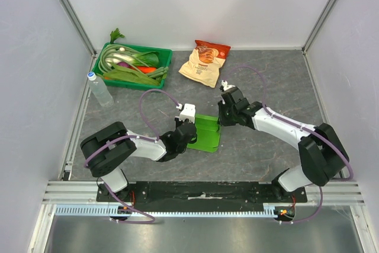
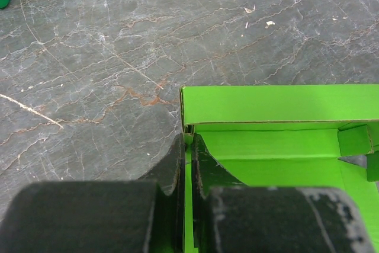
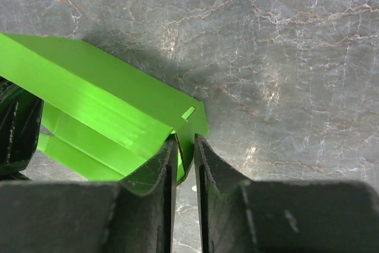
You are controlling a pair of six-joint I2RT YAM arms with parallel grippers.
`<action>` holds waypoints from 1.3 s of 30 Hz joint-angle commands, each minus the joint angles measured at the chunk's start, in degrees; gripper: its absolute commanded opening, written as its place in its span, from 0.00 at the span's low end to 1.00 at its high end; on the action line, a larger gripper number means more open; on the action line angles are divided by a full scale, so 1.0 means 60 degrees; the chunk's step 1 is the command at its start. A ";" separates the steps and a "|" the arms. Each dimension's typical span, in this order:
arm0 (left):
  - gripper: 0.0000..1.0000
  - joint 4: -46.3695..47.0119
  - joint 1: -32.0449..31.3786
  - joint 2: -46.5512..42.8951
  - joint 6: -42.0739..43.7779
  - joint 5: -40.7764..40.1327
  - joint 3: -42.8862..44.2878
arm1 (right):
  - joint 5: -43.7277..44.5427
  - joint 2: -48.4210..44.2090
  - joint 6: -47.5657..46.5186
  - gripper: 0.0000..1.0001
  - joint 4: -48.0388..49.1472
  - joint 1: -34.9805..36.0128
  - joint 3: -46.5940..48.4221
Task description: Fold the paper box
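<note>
Fingers of the left gripper (image 2: pixel 188 140) are clamped together on a thin upright wall at one corner of the paper box (image 1: pixel 207 133), which is set partly opened on the grey worktop (image 1: pixel 266 87) between the two arms, near its middle. A slotted flap at the opposite side is straddled by the fingers of the right gripper (image 3: pixel 186 140), which are held slightly apart; whether the flap is pinched cannot be told. Well beyond the box, a green tray (image 1: pixel 166 58), a snack bag (image 1: pixel 204 62) and a water bottle (image 1: pixel 99 89) are seen.
</note>
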 commanded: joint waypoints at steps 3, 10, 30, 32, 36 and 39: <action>0.02 -0.0033 -0.0210 -0.0116 -0.0213 0.0116 0.0119 | -0.0308 -0.0837 -0.0429 0.39 0.0303 0.0055 -0.0215; 0.02 -0.0019 -0.0225 -0.0086 -0.0199 0.0131 0.0148 | -0.0076 -0.2286 -0.0958 0.58 -0.0355 -0.0033 -0.0770; 0.02 -0.0019 -0.0239 -0.0086 -0.0169 0.0058 0.0134 | 0.3121 -0.0882 -0.1398 0.45 0.3041 -0.0590 -0.2325; 0.02 -0.0004 -0.0239 -0.0087 -0.0169 0.0058 0.0148 | 0.2858 -0.0750 -0.1325 0.44 0.3246 -0.0590 -0.2339; 0.02 -0.0004 -0.0239 -0.0072 -0.0184 0.0058 0.0148 | 0.2287 -0.0735 -0.1382 0.43 0.4356 -0.0590 -0.2762; 0.02 0.0040 -0.0239 -0.0115 -0.0199 0.0057 0.0104 | 0.1615 -0.0648 -0.1456 0.42 0.4667 -0.0560 -0.2880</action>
